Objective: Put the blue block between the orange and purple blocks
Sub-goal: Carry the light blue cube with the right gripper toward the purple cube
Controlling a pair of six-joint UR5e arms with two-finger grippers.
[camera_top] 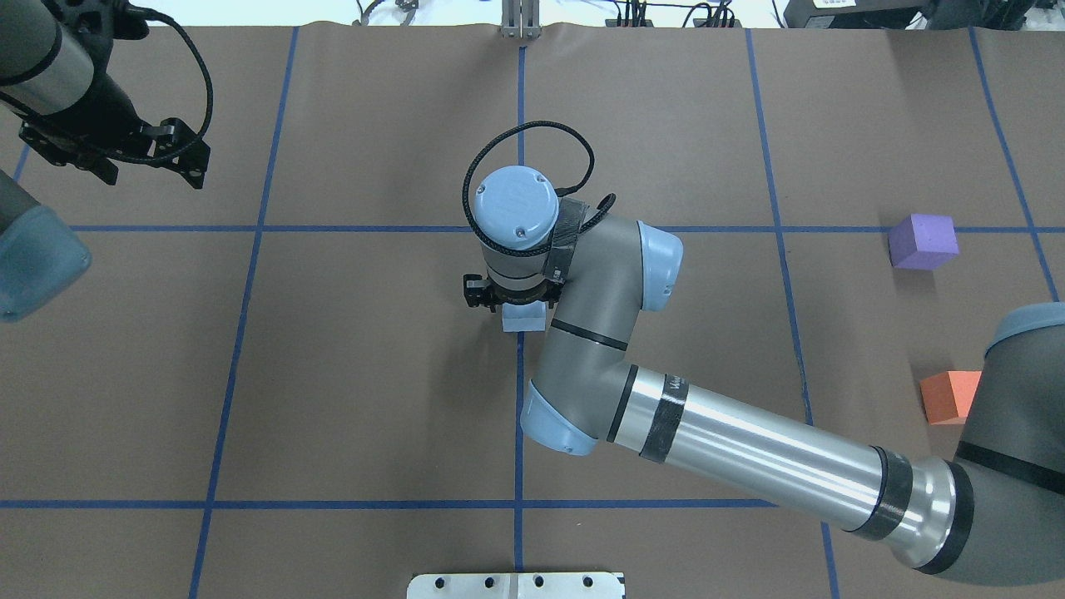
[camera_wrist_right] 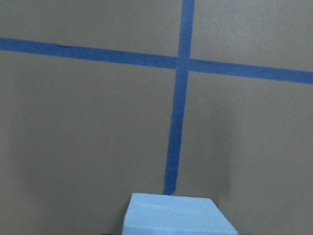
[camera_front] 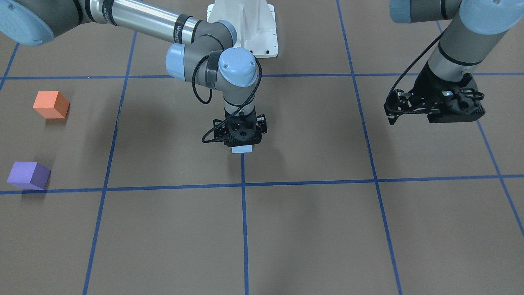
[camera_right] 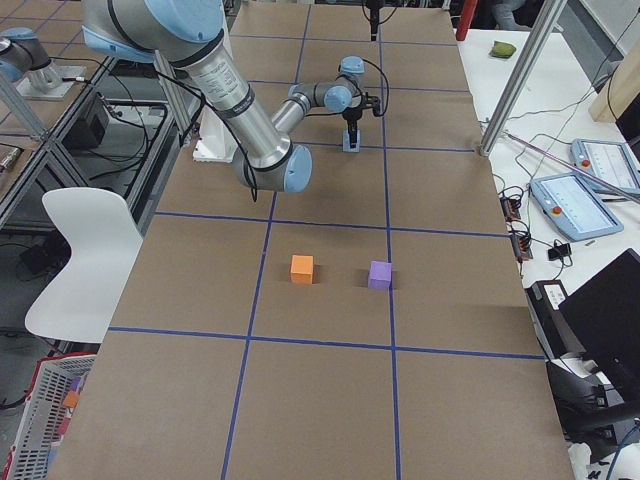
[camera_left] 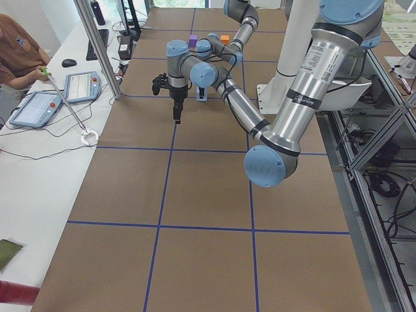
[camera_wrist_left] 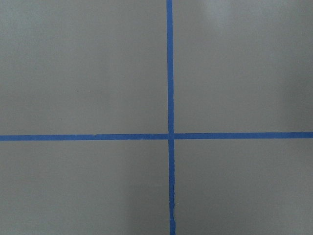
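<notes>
The blue block (camera_front: 241,149) sits at mid-table on a blue tape line, directly under my right gripper (camera_front: 241,143). The gripper points straight down and is starting to close on the block. No finger shows beside the block. The block also shows in the overhead view (camera_top: 522,318) and fills the bottom edge of the right wrist view (camera_wrist_right: 178,215). The orange block (camera_front: 51,104) and the purple block (camera_front: 28,175) stand apart on the robot's right, with a bare gap between them. My left gripper (camera_front: 434,110) hangs empty above the table on the other side, fingers wide apart.
Blue tape lines (camera_front: 243,184) split the brown table into squares. The white robot base (camera_front: 245,28) stands at the table's back edge. An operator (camera_left: 19,52) and tablets (camera_left: 36,107) are on a side bench past the table's far edge.
</notes>
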